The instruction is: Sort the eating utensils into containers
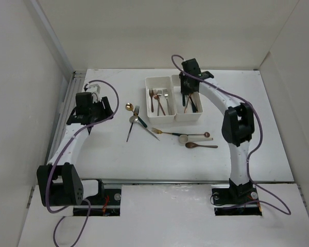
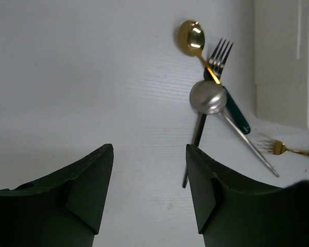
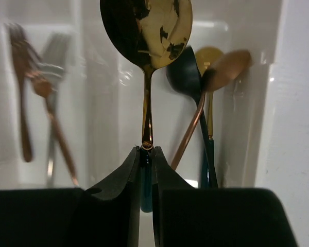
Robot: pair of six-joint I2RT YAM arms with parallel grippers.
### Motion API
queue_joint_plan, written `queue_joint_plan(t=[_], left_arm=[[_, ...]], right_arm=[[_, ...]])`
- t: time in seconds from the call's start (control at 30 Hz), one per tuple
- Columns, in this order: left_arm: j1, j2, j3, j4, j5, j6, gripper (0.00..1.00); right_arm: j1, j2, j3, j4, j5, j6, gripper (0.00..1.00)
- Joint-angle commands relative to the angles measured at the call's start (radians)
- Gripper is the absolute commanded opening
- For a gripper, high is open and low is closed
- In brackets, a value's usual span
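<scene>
Gold spoon [image 3: 146,31] pinched in right tool [image 3: 147,151], extended over bin [image 1: 187,118]

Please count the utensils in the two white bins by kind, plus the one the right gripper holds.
Forks in the left bin: 4
Spoons resting in the right bin: 3
Gold spoon held by the right gripper: 1
Total: 8

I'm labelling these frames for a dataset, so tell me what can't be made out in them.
1. Top view: the right pincer covers part of the right bin, so its spoons cannot be counted.
2. Right wrist view: the forks behind are blurred; the held gold spoon has its lower handle hidden by the pincer.
3. Left wrist view: the gold fork is cut off by the right edge.
</scene>
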Motion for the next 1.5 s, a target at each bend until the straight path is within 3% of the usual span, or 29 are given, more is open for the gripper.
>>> queue_joint_plan(t=[0.0,0.07,0.1,0.17,0.37,0.43,0.5,0.67,0.87,1.0,1.1,1.23,1.33,1.37,1.47], left_arm=[[-0.001,0.046,0.055,-0.075,-0.031,0.105,0.55],[-0.001,0.07,0.067,-0.096,-0.042,0.134,0.55],[-0.001,0.099,0.081,-0.119,-0.042,0.134,0.55],[-0.001,0.124,0.093,-0.129,-0.054,0.148,0.55],[-0.01,0.152,0.102,-0.113,-0.054,0.139,0.58],[-0.01,0.152,0.112,-0.113,-0.054,0.13,0.58],[-0.01,0.152,0.112,-0.113,-0.054,0.13,0.58],[-0.01,0.152,0.102,-0.104,-0.045,0.11,0.58],[-0.01,0.141,0.121,-0.104,-0.054,0.11,0.58],[-0.01,0.121,0.121,-0.095,-0.054,0.11,0.58],[-0.01,0.1,0.112,-0.095,-0.054,0.101,0.58],[-0.019,0.087,0.101,-0.095,-0.065,0.101,0.58],[-0.019,0.078,0.101,-0.095,-0.065,0.101,0.58],[-0.019,0.078,0.101,-0.095,-0.065,0.101,0.58],[-0.019,0.069,0.101,-0.095,-0.065,0.101,0.58]], right_arm=[[0.005,0.016,0.033,-0.028,0.005,-0.044,0.1],[-0.004,0.034,0.059,-0.071,-0.006,-0.055,0.26],[-0.004,0.034,0.059,-0.08,-0.006,-0.055,0.47],[-0.004,0.01,0.044,-0.08,-0.006,-0.055,0.63],[0.08,-0.193,-0.074,-0.08,0.054,-0.183,0.75],[0.093,-0.289,-0.194,-0.091,0.024,-0.274,0.75],[0.102,-0.335,-0.321,-0.166,-0.115,-0.352,0.75],[0.177,-0.441,-0.501,-0.247,-0.093,-0.496,0.73],[0.186,-0.466,-0.609,-0.329,-0.089,-0.512,0.7],[0.186,-0.475,-0.728,-0.154,-0.004,-0.521,0.67],[0.186,-0.494,-0.801,-0.004,-0.033,-0.555,0.66],[0.186,-0.454,-0.814,0.065,-0.013,-0.555,0.64],[0.186,-0.423,-0.814,0.098,-0.033,-0.566,0.56],[0.186,-0.414,-0.823,0.098,-0.042,-0.566,0.48],[0.197,-0.405,-0.849,0.116,-0.07,-0.576,0.44]])
